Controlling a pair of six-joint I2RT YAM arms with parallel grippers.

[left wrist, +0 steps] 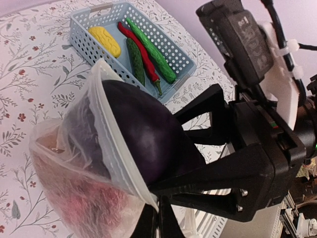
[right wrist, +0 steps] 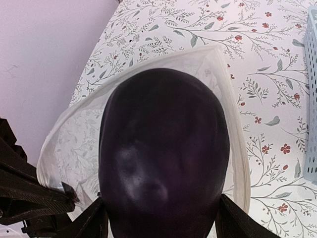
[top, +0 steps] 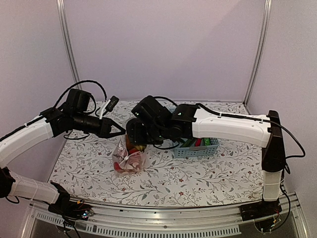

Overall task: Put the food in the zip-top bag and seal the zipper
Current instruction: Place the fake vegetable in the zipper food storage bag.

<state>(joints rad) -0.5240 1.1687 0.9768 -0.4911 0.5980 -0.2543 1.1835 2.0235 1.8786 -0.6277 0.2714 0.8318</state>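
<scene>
**Eggplant at the mouth, and it's a tight squeeze**

Closest to the arm bases, the clear floppy plastic zip-top bag (top: 130,159) slumps on the floral-print tabletop (top: 208,173). Red round pieces (left wrist: 84,208) show through its lower half.

The trouble spot is the opening. The fat dark purple eggplant (right wrist: 163,148) fills nearly all of it, with the thin clear press-seal zipper (left wrist: 119,148) wrapped around its shoulders. If it's pushed down off-centre, I reckon it snags that rim and folds it inward, or drags the bag out of the pinch holding it. If it's let go too high, it could jam in the mouth or roll off, and then the zipper can't close. The bag is soft and only its contents and the left hand prop it up, so it could tip as well.

Now the poses. The left hand (left wrist: 157,214) reaches in low from the left, fingers clenched on the bag's rim, holding the mouth up and open. The right hand (right wrist: 163,218) comes across from the right, angled down over the opening. Its fingers are clamped on both flanks of the eggplant, which sits partway inside the rim.

Beyond them is the light-blue slotted plastic basket (left wrist: 86,44). It holds a yellow lemon-like piece (left wrist: 105,40), a long red chili (left wrist: 141,52) and two green cucumbers (left wrist: 153,47), so there's plenty of loading left.
</scene>
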